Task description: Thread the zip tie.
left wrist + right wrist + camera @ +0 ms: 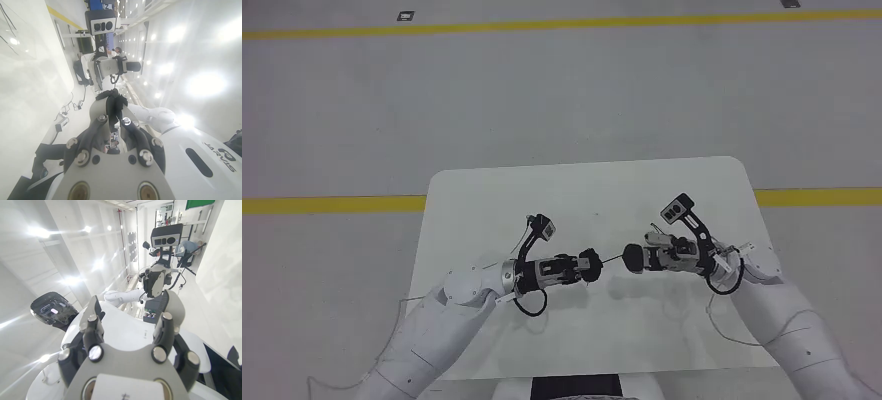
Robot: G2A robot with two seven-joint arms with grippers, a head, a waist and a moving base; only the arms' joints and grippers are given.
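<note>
Your left claw (114, 103) pinches a thin black plastic zip tie (612, 260); right claw (131, 297), three o'clock, gapes. Pre-threading, likely; next needs precise alignment.

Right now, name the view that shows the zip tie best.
Top view: the zip tie is a thin dark strand between the left gripper and right gripper. Left wrist view: a dark pinched clump. Right wrist view: too small to tell.
</note>
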